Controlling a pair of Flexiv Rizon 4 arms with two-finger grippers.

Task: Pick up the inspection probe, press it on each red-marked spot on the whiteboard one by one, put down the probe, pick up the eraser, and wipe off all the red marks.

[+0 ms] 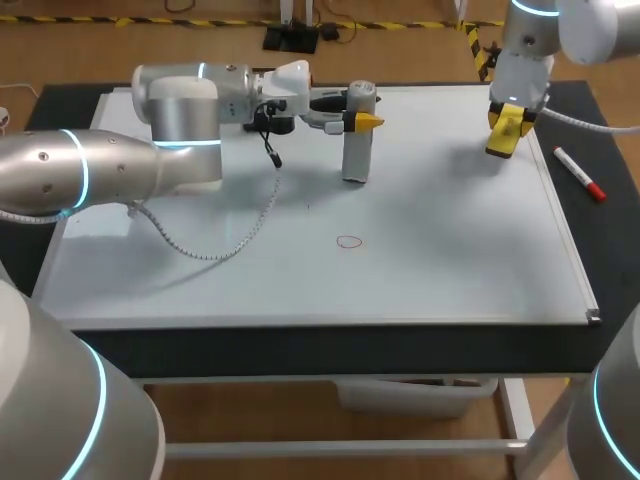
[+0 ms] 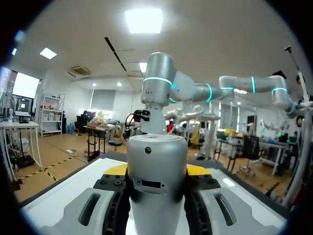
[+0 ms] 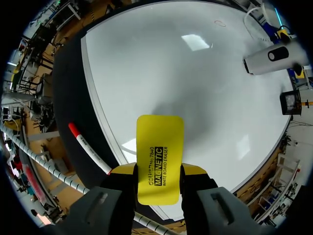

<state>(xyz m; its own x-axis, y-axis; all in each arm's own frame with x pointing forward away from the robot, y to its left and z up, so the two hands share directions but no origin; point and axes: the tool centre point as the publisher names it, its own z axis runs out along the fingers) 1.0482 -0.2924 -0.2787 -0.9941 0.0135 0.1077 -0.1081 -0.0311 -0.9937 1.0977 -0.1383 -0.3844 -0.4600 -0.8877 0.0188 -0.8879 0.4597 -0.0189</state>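
The inspection probe, a silver-grey cylinder, stands upright with its lower end on the whiteboard near the far edge. My left gripper is shut on its upper part; in the left wrist view the probe fills the gap between the fingers. A small red circle is drawn on the board nearer the front, apart from the probe. My right gripper hangs over the far right of the board, shut on the yellow eraser, which is clear of the surface.
A red-capped marker lies on the dark table just past the board's right edge, also visible beside the eraser. A coiled cable from my left arm droops onto the board's left part.
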